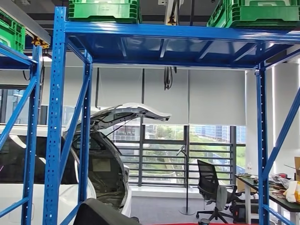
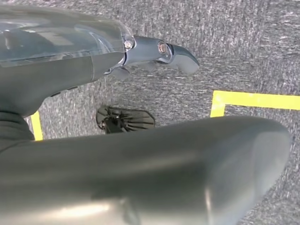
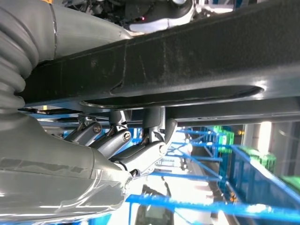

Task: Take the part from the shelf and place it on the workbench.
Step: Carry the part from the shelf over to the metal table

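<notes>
The part (image 3: 176,61) is a long dark, flat piece that runs across the right wrist view. My right hand (image 3: 116,145) grips it, with the fingers (image 3: 141,154) curled against its edge. A dark rounded shape (image 1: 106,213) rises at the lower edge of the head view, probably the same part. My left hand (image 2: 53,75) hangs over grey carpet with its thumb (image 2: 212,159) and a straight finger (image 2: 159,49) apart and nothing between them.
A blue shelf rack (image 1: 55,117) frames the head view, with green crates (image 1: 104,10) on its top level. Behind it stand a white car with its hatch raised (image 1: 106,154), an office chair (image 1: 208,187) and a cluttered desk (image 1: 279,187). Yellow floor tape (image 2: 254,100) marks the carpet.
</notes>
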